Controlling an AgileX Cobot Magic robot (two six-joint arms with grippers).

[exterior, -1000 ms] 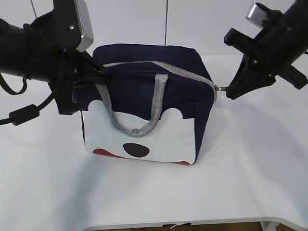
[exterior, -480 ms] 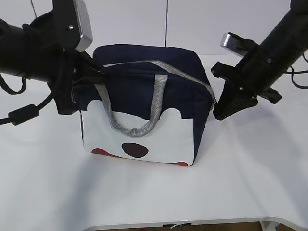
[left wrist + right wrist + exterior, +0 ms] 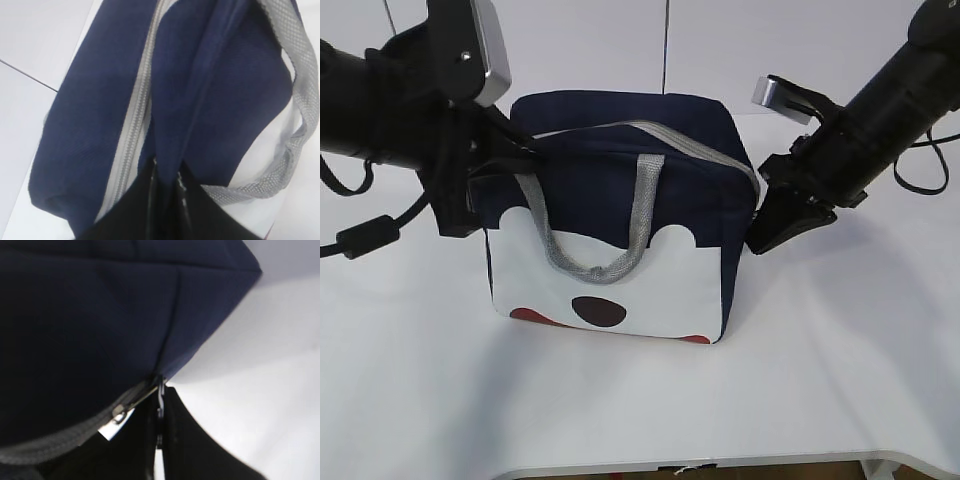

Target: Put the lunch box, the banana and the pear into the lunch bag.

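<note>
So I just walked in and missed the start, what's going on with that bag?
Both arms are working on the lunch bag on the white table. The left gripper pinches a fold of navy fabric at the bag's left end, while the right gripper is shut on the zipper pull at the right corner. The zipper looks closed; no food is visible.

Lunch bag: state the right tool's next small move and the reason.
Probably let go of the zipper pull. The right tool pinches it at the lunch bag corner, the zipper looks shut, and the left tool grips the opposite end.
</note>
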